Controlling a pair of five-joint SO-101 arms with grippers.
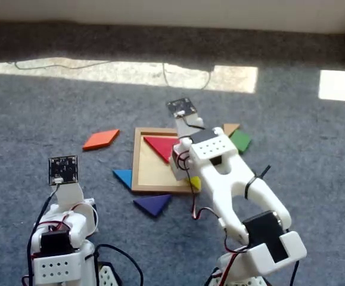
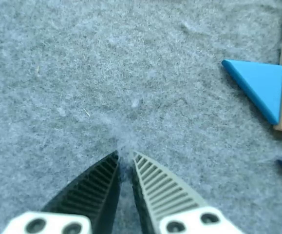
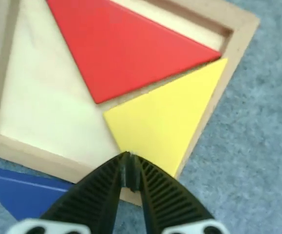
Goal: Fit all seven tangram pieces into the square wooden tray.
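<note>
Seven pieces can be counted, and the square wooden tray (image 1: 137, 161) lies on grey carpet (image 1: 35, 131). Beyond it a band of sunlight crosses the floor, with a thin cable (image 1: 172, 76) lying through it, and a pale wall foot closes the far edge.

Inside the tray sits the red triangle (image 3: 126, 48). The yellow triangle (image 3: 170, 126) lies against the red one, and one of its edges rides up over the tray's rim. A light blue triangle (image 2: 260, 87) touches the tray's outer edge on the side toward the left arm (image 1: 62, 238). A dark blue triangle (image 1: 153, 204) rests just off the tray's near corner. An orange parallelogram (image 1: 100, 139) lies well apart, past the tray's far left corner. A green piece (image 1: 240, 140) and a tan piece (image 1: 230, 128) sit together off its far right corner.

Stretched forward over the tray's near rim, the right arm (image 1: 232, 185) has the right gripper (image 3: 129, 158) pointing down at the yellow triangle's near corner. Its fingers are closed to a sliver, with nothing seen between them. The left arm is folded back, away from the tray. The left gripper (image 2: 126, 158) sits low over bare carpet with its fingers almost together, holding nothing.
</note>
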